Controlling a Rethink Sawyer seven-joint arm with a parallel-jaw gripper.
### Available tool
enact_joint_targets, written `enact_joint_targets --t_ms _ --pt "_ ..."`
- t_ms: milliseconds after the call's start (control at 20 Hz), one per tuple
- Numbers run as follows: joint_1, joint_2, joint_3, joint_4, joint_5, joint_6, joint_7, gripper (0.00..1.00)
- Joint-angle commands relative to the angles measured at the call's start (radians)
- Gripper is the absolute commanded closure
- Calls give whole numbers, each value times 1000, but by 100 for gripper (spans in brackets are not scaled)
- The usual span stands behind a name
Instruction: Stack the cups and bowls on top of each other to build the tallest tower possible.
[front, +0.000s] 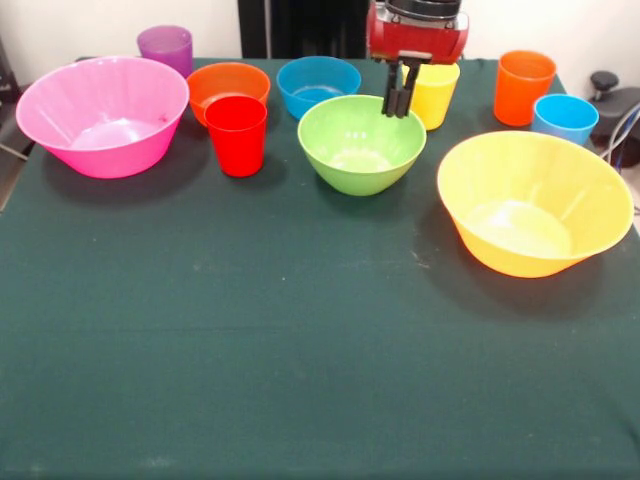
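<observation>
Nothing is stacked yet, so you have the whole tower ahead of you: all ten pieces stand singly on the dark green cloth (300, 350), each upright with its mouth up.

Your claw (398, 100) hangs above the far rim of the lime green bowl (361, 143), its two dark fingers (397, 92) drawn close with nothing between them, just in front of the yellow cup (435, 93). Whether they touch the bowl's rim you cannot tell from this view.

To the picture's left of the claw stand the blue bowl (318, 85), the small orange bowl (228, 88) and, touching or just in front of it, the red cup (237, 135). Further that way are the big pink bowl (102, 115) and, behind it, the purple cup (166, 47). To the picture's right of the claw stand the orange cup (524, 87) and the light blue cup (564, 118), near each other, with the large yellow-orange bowl (535, 203) nearer the camera.

Everything is glossy moulded plastic. The bowls are round with flared walls, the two large ones faintly ribbed and slightly see-through; the cups are smooth tapered tumblers. Expect them to be slick and light, so I judge they may slide or nest rather than sit high; wide bowls would make the steadier base
</observation>
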Motion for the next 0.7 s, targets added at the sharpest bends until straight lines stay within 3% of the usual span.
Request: enact_joint_targets --t_ms 50,300,350,700 --pt "23 30 46 -34 11 14 160 100" --pt "45 37 20 -45 8 17 157 100" --pt "51 38 14 -47 8 10 160 0" --pt "20 34 49 -34 26 31 162 0"
